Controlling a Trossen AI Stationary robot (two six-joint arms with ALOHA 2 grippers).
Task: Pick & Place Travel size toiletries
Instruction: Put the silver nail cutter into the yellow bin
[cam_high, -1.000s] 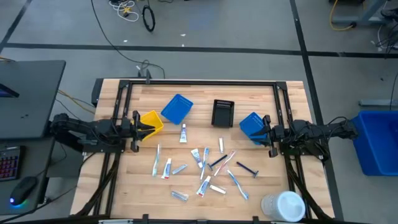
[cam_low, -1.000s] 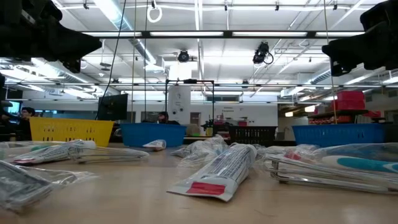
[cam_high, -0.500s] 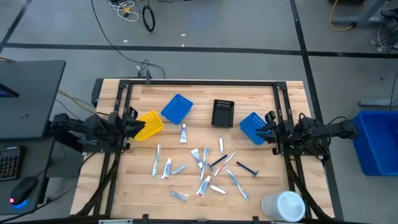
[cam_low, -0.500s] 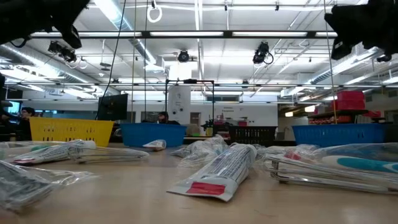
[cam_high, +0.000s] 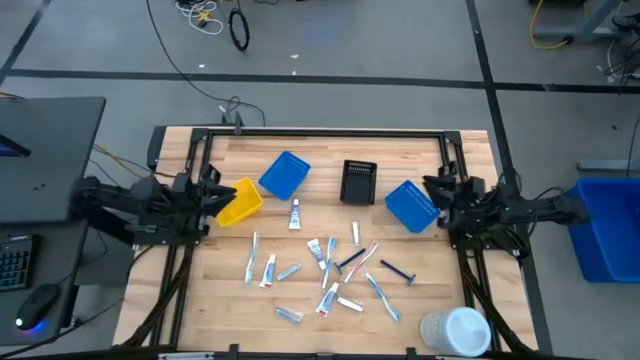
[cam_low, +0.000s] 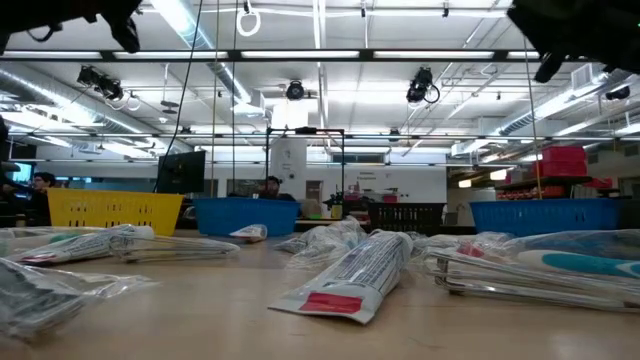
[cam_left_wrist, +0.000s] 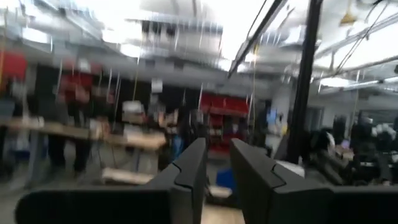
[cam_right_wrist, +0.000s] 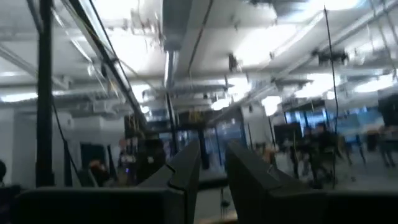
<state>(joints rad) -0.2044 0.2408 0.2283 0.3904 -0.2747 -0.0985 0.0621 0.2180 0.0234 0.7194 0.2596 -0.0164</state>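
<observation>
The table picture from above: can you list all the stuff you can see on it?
Yellow bin: one, far left, beside the left gripper.
Blue bins: two, one next to the yellow bin, one at the right beside the right gripper.
Black bin: one, far middle.
Toiletries: about fifteen small tubes, toothbrushes and two dark razors, white, blue and red, scattered mid-table.
White round container: one, near right corner.
Wooden table: one, light brown.
Left gripper: dark, left edge, holding nothing.
Right gripper: dark, right edge, holding nothing.
</observation>
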